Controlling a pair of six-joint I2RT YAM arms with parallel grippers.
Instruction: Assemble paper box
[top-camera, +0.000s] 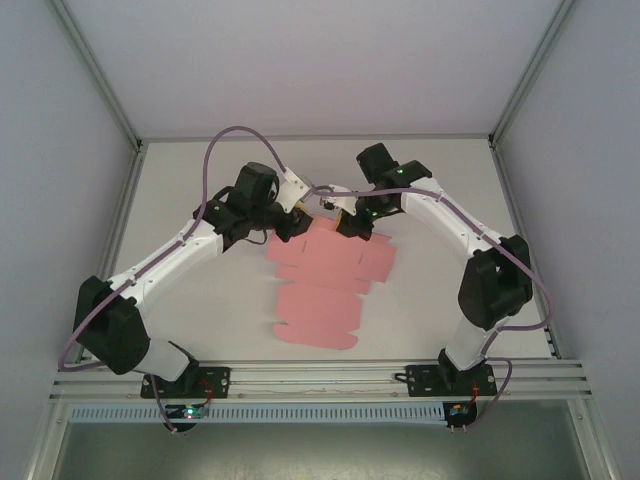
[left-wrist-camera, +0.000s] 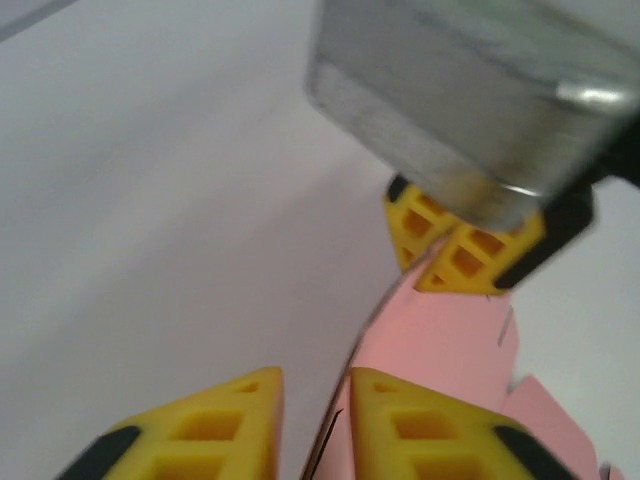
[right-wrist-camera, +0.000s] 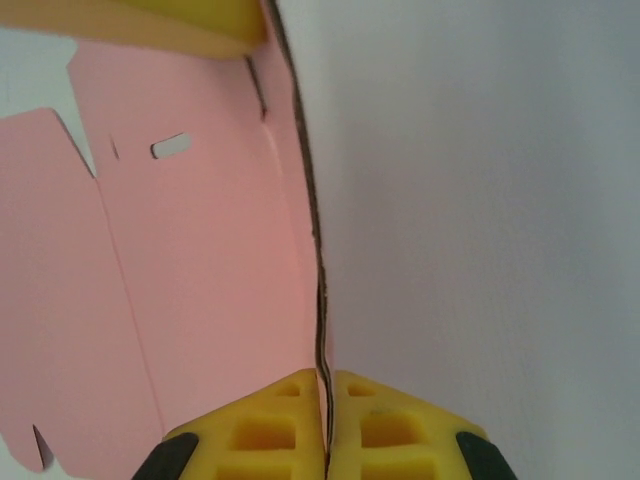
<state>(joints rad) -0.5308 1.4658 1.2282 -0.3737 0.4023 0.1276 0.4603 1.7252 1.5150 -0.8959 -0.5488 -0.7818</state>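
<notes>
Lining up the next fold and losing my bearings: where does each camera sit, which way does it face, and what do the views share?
Top external: above and behind the robot, looking down on the table and the paper box; left arm and right arm show whole.
Left wrist: on the left arm, facing along the box's far edge; left gripper at the bottom, fingers apart.
Right wrist: on the right arm, facing the opposite way; right gripper pinches that edge.
Shared: each wrist view catches the other gripper.
</notes>
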